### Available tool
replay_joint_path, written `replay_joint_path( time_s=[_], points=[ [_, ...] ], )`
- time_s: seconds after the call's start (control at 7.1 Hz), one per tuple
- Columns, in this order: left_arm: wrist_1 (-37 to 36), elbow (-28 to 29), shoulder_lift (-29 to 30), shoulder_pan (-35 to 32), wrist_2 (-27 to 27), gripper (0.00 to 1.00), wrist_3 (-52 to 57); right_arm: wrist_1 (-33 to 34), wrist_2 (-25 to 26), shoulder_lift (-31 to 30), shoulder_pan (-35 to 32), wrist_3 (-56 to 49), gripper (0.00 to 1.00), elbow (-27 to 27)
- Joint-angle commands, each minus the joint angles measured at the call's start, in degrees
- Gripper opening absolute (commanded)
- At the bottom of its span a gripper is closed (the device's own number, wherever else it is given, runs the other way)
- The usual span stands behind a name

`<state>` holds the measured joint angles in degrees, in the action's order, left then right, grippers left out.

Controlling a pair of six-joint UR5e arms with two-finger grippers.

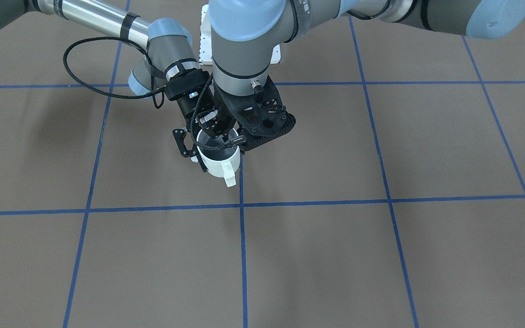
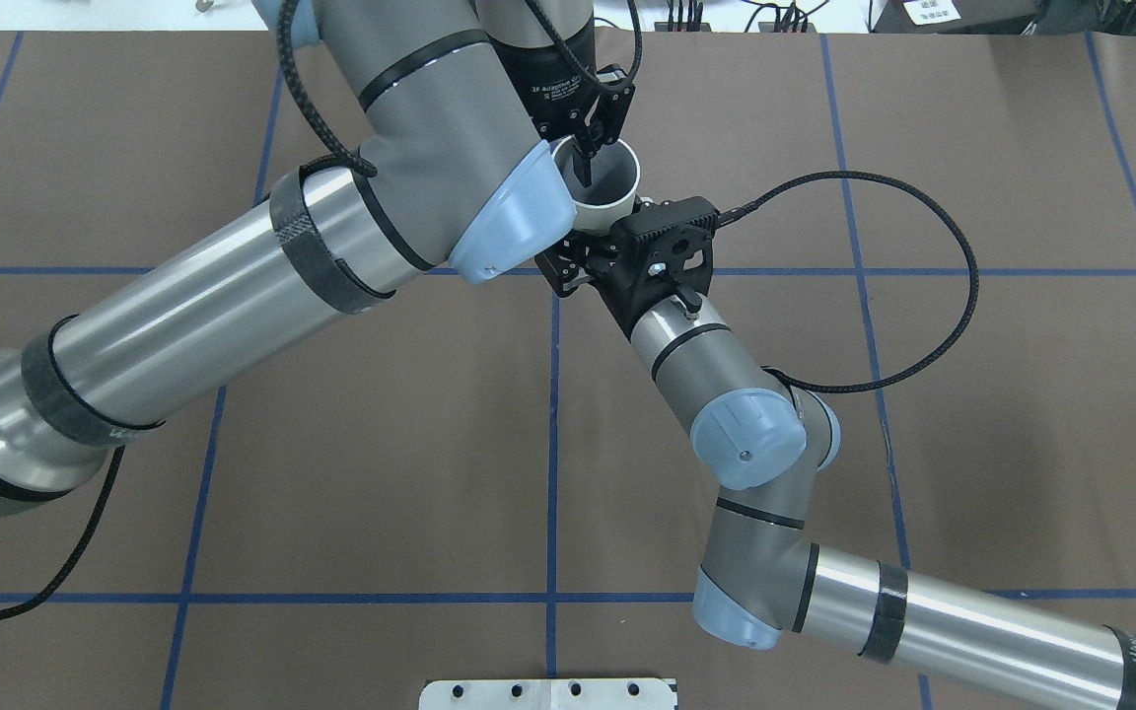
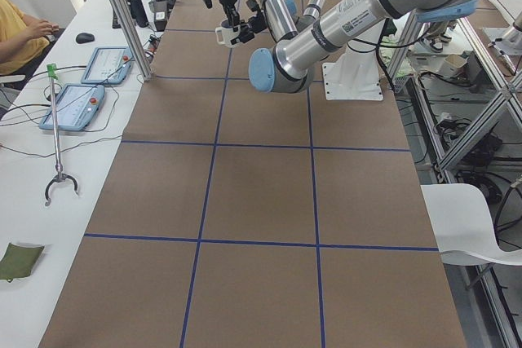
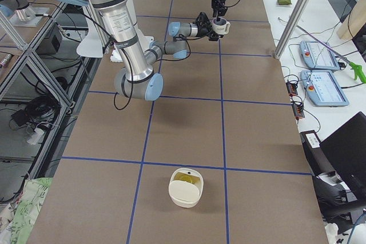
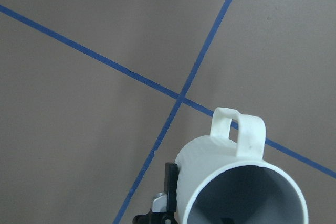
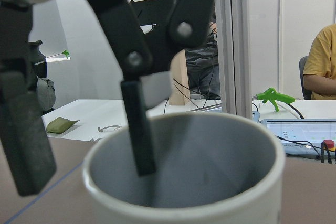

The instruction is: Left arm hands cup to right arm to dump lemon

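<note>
The cream-white cup [image 1: 219, 164] hangs upright above the table's middle, handle pointing away from the robot. It also shows in the overhead view [image 2: 615, 195] and the left wrist view [image 5: 210, 177]. My right gripper [image 1: 212, 146] comes in from the side, and its linked fingers are shut on the cup's body. My left gripper [image 1: 219, 130] reaches down from above. In the right wrist view one left finger [image 6: 139, 129] is inside the cup [image 6: 210, 198] and the other [image 6: 26, 145] is outside, with gaps to the wall, so it is open. The lemon is hidden.
A white mounting plate [image 2: 548, 693] sits at the robot's base. A cream tub [image 4: 186, 187] with a yellow-green inside stands at the table's near end in the right side view. Metal posts [image 4: 297, 15] and tablets [image 4: 323, 84] line the operators' side.
</note>
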<state>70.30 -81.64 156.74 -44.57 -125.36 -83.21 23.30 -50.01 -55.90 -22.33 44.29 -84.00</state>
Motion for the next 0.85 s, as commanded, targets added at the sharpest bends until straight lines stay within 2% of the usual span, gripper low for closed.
replay_joint_path(
  time_s=[0.0,0.14,0.28,0.42,0.56,0.7],
  points=[
    [0.10,0.08,-0.03,0.27,0.03,0.46,-0.02,-0.01,0.00,0.09,0.00,0.00,0.43,-0.19],
    [0.01,-0.01,-0.03,0.27,0.03,0.35,-0.02,-0.01,0.00,0.01,0.00,0.00,0.43,-0.19],
    [0.01,0.08,-0.03,0.27,0.03,0.33,-0.02,-0.01,0.00,0.09,0.00,0.00,0.44,-0.72],
    [-0.08,-0.01,0.06,0.27,0.03,0.27,-0.02,-0.01,0.00,0.01,0.00,0.00,0.44,-0.98],
    [-0.08,-0.01,0.06,0.27,0.03,0.09,-0.02,-0.09,0.00,0.01,0.00,0.00,0.45,-0.99],
    [-0.16,-0.18,0.24,0.27,0.12,0.00,-0.02,-0.18,-0.09,-0.25,0.00,0.09,0.61,-0.99]
  ],
)
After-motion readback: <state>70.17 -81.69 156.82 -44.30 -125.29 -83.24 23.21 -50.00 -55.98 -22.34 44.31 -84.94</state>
